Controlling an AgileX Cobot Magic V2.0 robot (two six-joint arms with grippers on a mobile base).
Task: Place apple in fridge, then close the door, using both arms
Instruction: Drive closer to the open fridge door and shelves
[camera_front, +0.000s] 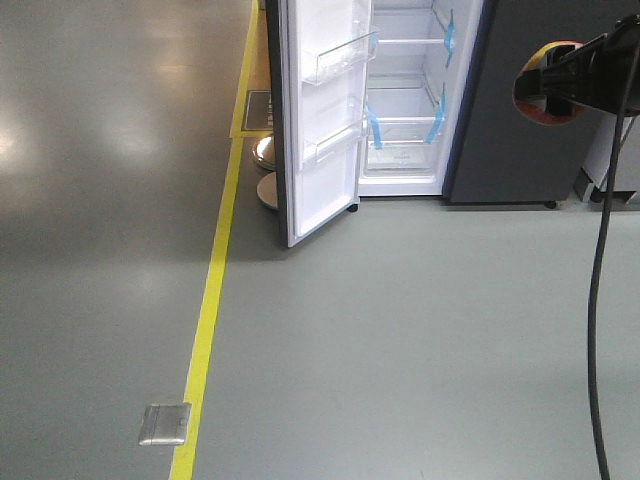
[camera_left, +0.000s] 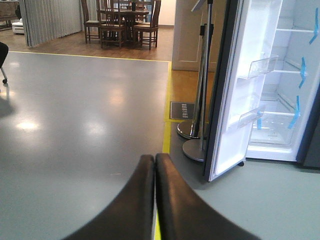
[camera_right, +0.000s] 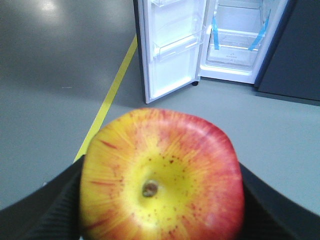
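The left fingers (camera_left: 142, 195) are pressed tight together with nothing between them. They hang over the grey floor (camera_left: 75, 125), well apart from the fridge.

A yellow line (camera_front: 207, 310) runs along the floor. A small metal plate (camera_front: 165, 423) sits just beside it. To the right of the line stands the door (camera_front: 325, 120). It is swung wide open, and its white inside faces out with two clear bins (camera_front: 340, 55) on it. Both bins look empty. Two round metal stand bases (camera_left: 192, 147) rest on the floor near the door's outer side.

Next comes the fridge (camera_front: 400, 160). It is white inside, with white shelves (camera_front: 405, 45) and strips of blue tape (camera_front: 447, 40). No apple can be seen on the shelves that show.

Far to the right is the apple (camera_right: 160, 175), red with yellow patches. The right fingers (camera_right: 45, 215) squeeze it from both sides and hold it up in the air. A black cable (camera_front: 598, 300) hangs down near that arm. A wide stretch of bare floor lies between the apple and the fridge.

So the first bit looks done: the apple is picked up, and the door is open for it. Most of the job is left. The apple has to be carried to the fridge, set on a shelf and let go. Then the arm has to come out, and the door has to be pushed shut. The left arm looks free for that push.
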